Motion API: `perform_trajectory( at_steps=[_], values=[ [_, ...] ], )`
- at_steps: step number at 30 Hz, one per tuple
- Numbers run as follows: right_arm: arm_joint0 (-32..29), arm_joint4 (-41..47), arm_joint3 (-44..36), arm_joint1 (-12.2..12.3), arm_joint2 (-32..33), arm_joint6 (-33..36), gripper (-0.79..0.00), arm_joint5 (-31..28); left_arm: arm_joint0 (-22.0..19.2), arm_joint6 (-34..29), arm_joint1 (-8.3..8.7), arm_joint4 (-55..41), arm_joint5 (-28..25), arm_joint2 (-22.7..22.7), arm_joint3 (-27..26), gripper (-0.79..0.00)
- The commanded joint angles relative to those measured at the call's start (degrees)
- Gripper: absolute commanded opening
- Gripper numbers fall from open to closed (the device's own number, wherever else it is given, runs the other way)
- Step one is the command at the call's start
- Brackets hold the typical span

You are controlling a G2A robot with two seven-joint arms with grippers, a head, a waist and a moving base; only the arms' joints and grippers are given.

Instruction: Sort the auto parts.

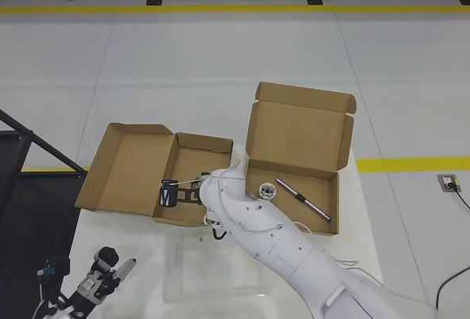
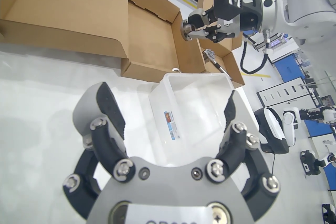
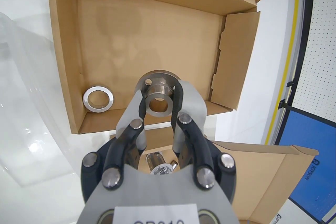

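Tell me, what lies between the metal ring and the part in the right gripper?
Nothing. The right wrist view shows bare floor of the cardboard box between the metal ring and the flanged part held by the right gripper.

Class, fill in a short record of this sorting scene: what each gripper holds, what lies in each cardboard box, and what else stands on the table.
Right gripper: fingers shut on a flanged metal sleeve, held over the ring box
Left gripper: fingers open, holding nothing, above the table, apart from both boxes
Ring box: open; one metal ring lying flat near a corner
Rod box: open; a small toothed wheel and a thin rod lying apart
Clear tub: on the table in front of the boxes
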Motion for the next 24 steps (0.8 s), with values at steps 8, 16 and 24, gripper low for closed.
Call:
perform_trajectory(
  at_steps=[8,16,24],
  values=[
    [1.77,-3.15,9.38,-0.95,-1.81,-13.06,-0.785,-2.24,0.0,0.0,0.0,0.0,0.0,0.0,0.0,0.0],
    [4.21,-1.78,19.57,-4.09,-3.59,-16.88,-0.785,-3.56,0.0,0.0,0.0,0.0,0.0,0.0,0.0,0.0],
    [5.88,-1.04,26.64,-6.31,-4.35,-21.06,-0.511,-3.71,0.0,0.0,0.0,0.0,0.0,0.0,0.0,0.0]
  ],
)
